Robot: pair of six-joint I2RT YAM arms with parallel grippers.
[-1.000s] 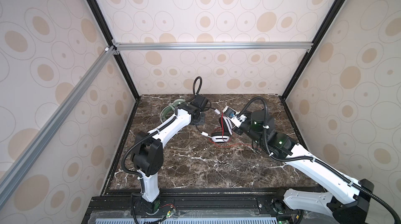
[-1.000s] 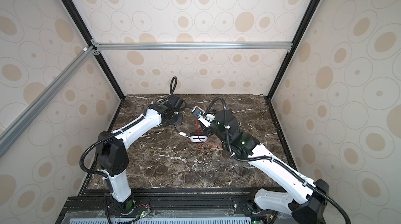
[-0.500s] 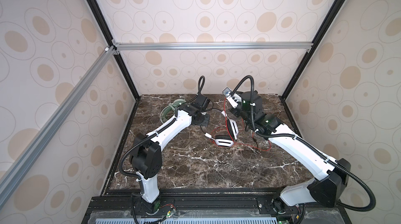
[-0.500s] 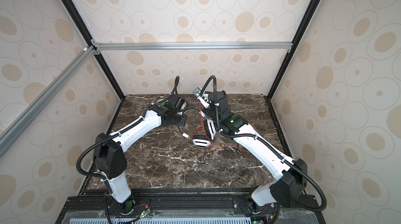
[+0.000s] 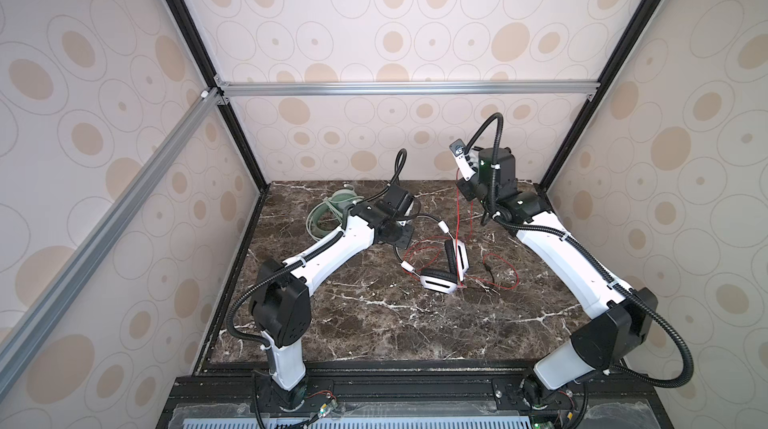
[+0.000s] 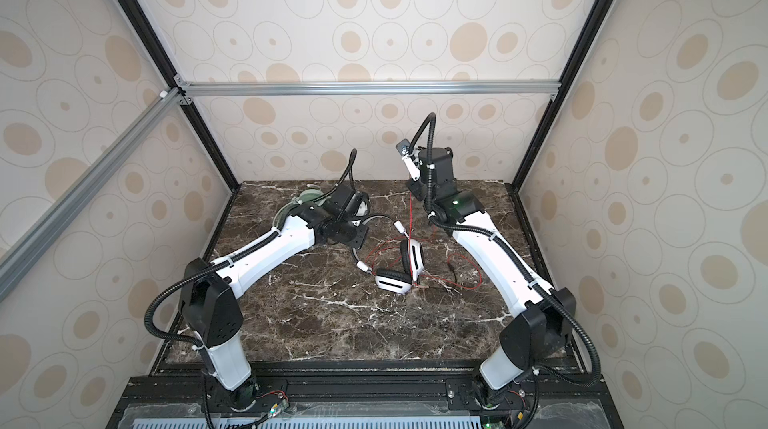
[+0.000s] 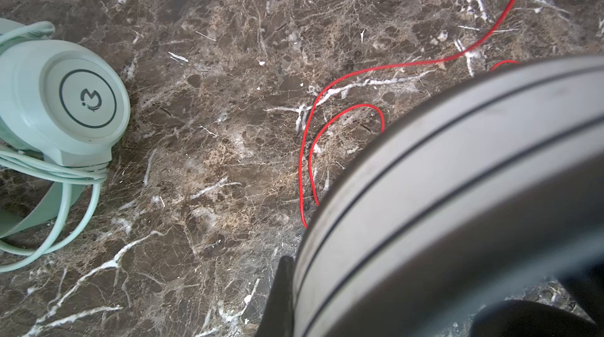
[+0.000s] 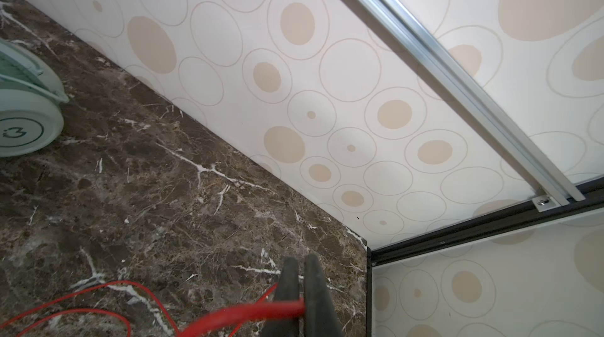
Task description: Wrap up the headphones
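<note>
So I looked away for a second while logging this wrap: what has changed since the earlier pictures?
The right claw, shut on the red cable, rose from beside the white-and-black headset up toward the back wall, drawing the cable up taut. Unchanged: the left claw grips that headset's headband; the mint-green headset lies at the back left.

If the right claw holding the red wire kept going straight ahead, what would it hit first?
Probably the patterned back wall, just above the marble table. Nothing else lies ahead of the right gripper, shut on the red cable; depth is unclear, so it might graze the table first.
</note>
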